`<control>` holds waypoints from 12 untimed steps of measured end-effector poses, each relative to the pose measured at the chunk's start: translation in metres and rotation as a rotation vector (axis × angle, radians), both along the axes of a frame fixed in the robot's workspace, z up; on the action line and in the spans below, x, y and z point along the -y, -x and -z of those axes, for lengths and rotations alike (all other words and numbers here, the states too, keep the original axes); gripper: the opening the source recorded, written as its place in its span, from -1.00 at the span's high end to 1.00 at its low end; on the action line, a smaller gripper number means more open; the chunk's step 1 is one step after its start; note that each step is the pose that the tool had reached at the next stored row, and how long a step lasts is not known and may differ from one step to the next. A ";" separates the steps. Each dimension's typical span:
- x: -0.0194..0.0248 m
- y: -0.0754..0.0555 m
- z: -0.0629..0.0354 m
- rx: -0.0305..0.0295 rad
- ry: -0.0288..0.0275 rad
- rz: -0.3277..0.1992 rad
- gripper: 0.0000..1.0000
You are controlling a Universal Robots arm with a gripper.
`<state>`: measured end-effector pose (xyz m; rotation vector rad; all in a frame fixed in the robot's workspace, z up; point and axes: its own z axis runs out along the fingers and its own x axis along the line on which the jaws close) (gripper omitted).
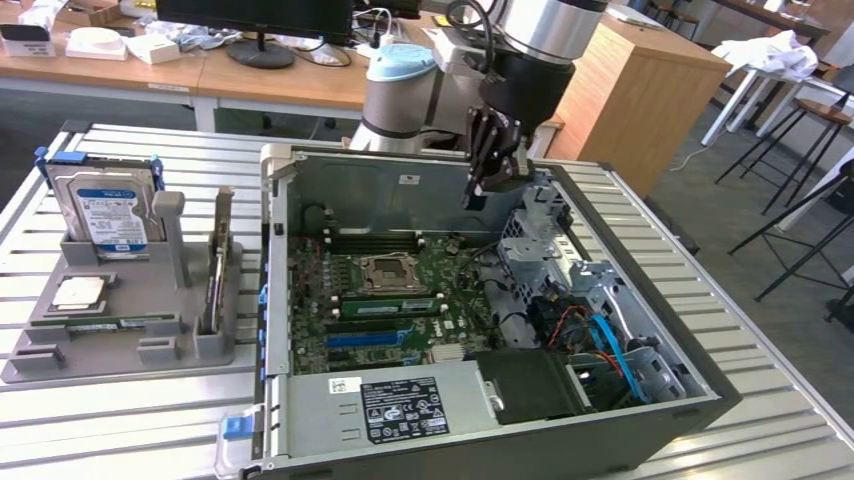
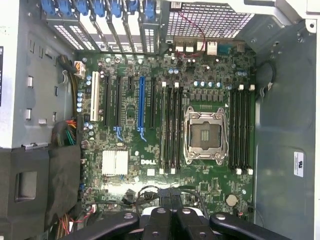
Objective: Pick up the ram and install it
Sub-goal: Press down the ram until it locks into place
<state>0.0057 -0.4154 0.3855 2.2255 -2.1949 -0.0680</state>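
Note:
The ram (image 1: pixel 104 322) is a long green stick lying flat in the front groove of the grey holder (image 1: pixel 40 360) at the exterior view's left. A similar green strip (image 1: pixel 394 305) sits at the memory slots beside the empty processor socket (image 1: pixel 387 270) inside the open computer case (image 1: pixel 400 165). I cannot tell whether that strip is seated in a slot. My gripper (image 1: pixel 477 195) hangs above the case's back half, well apart from the holder, shut with nothing between its fingers. In the wrist view the gripper (image 2: pixel 172 212) looks straight down on the motherboard, with its black memory slots (image 2: pixel 171 130) and socket (image 2: pixel 204 135).
The holder also carries a blue-labelled hard drive (image 1: pixel 114 215), a square silver chip (image 1: pixel 80 292) and an upright card (image 1: pixel 216 270). Inside the case are drive cages with blue cables (image 1: pixel 601 320) and a power supply (image 1: pixel 387 405). Desks, stools and a wooden cabinet (image 1: pixel 641 90) stand behind the slatted table (image 1: pixel 774 400).

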 end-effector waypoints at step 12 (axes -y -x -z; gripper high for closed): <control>0.0000 0.000 0.0032 0.0002 0.0000 0.000 0.80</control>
